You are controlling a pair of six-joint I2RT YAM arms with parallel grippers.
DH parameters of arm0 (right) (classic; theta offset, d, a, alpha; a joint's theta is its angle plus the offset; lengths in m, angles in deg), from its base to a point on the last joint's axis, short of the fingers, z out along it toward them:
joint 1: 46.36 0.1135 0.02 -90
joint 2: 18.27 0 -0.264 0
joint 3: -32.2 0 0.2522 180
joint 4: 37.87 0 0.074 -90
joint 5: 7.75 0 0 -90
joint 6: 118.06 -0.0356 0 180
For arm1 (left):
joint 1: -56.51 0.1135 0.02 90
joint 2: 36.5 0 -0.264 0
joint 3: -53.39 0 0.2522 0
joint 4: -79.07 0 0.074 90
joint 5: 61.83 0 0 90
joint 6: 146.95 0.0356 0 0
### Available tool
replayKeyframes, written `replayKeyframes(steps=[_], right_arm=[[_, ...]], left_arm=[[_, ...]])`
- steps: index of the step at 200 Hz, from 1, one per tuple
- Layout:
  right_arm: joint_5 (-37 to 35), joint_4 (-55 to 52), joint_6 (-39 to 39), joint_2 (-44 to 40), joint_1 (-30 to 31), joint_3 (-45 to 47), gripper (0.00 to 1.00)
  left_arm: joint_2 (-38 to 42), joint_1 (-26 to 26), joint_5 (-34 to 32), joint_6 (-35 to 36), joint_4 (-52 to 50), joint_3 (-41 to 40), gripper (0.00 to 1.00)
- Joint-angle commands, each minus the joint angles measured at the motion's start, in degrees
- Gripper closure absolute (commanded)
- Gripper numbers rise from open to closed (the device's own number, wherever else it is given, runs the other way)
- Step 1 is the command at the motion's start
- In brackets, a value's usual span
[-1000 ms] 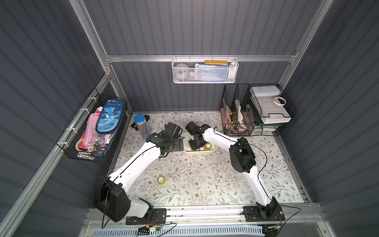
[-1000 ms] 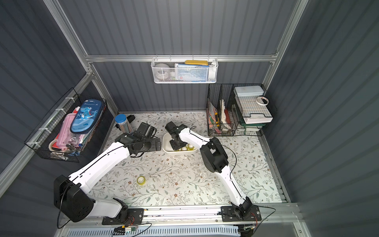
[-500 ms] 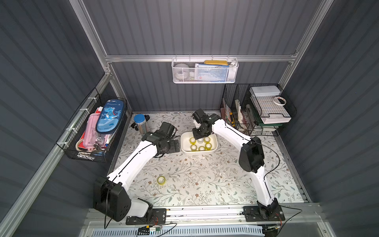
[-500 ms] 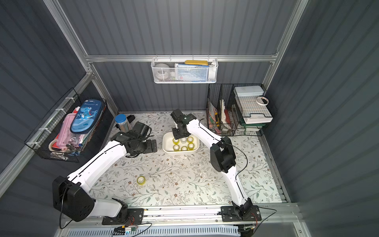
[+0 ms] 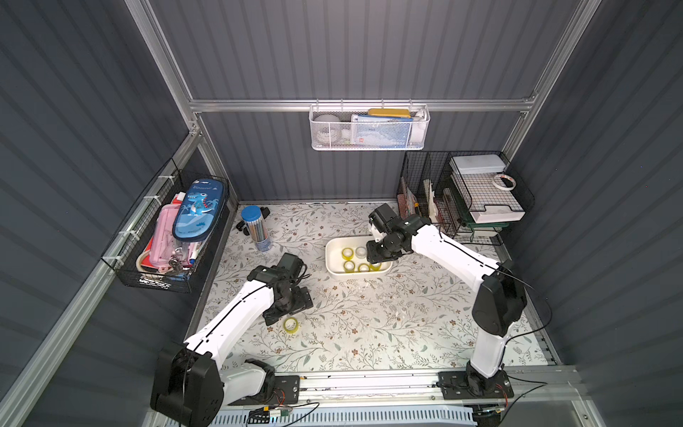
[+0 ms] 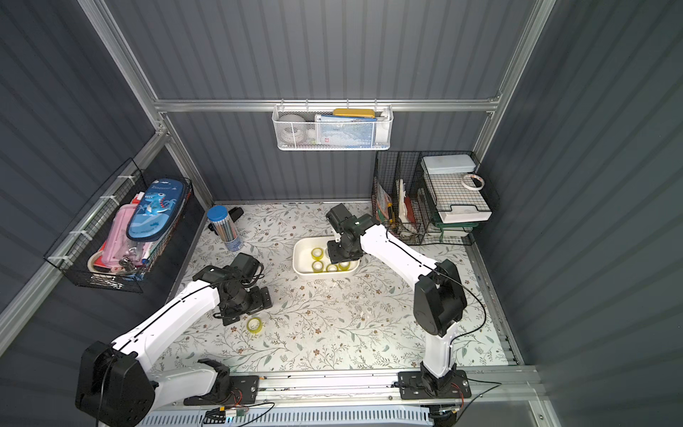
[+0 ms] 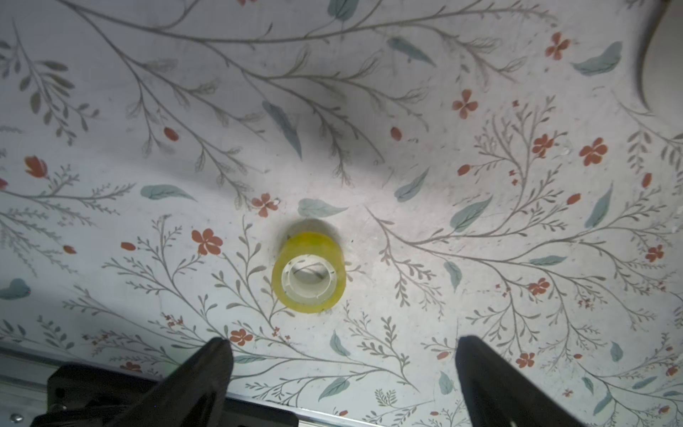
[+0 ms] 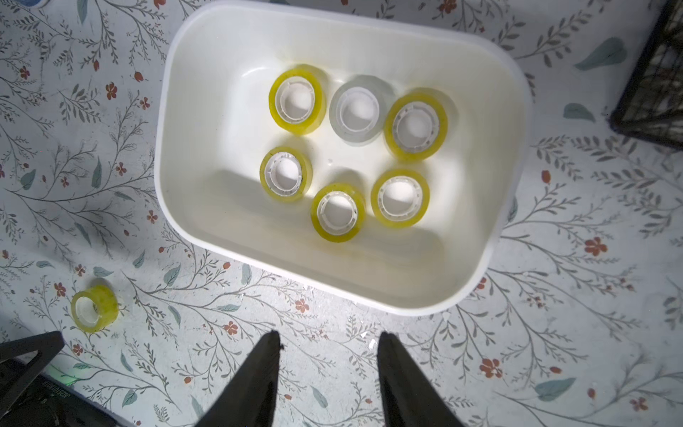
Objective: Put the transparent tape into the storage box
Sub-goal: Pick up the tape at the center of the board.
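**Left arm is moving on to the last loose roll**

The left gripper [image 7: 342, 342] was beside the box [image 8: 161, 148] a second ago. It is now hanging just beside the last roll [image 7: 308, 275], with its jaws spread wide and nothing between them. That yellow roll is sitting alone on the flowered table [image 5: 369, 325], well apart from the box.

The right gripper [image 8: 329, 334] was low over the box a second ago. It is now hovering higher above it, with its jaws partly apart and empty.

Six rolls [image 8: 297, 103] are resting on the box floor with their holes facing up. Five are yellow and one is a colourless roll [image 8: 358, 109].

Judging from this, the right arm's delivery is looking finished and the task is nearing its end, with one roll still outside. The left arm seems to be taking it on. It is still needing to line up, come down around the roll and close before carrying it across.
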Motion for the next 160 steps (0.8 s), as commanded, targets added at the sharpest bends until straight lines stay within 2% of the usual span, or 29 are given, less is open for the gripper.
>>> replayKeyframes(steps=[1,38,93,160], right_arm=[[1.09,1.61,-1.87,-3.04,0.13,4.23,0.52],[0.32,2.97,-2.62,-8.12,0.23,10.58,0.52],[-0.41,3.47,-2.59,-11.16,0.21,14.28,0.52],[-1.25,3.51,-2.59,-11.16,0.20,15.25,0.52]], left_arm=[[2.23,0.42,0.22,-6.48,1.24,-2.66,0.01],[4.16,0.64,-0.84,-10.52,4.01,-6.71,0.01],[8.74,1.34,-5.07,-17.42,3.72,-11.22,0.03],[7.91,3.55,-4.84,-20.91,8.59,-15.82,0.14]])
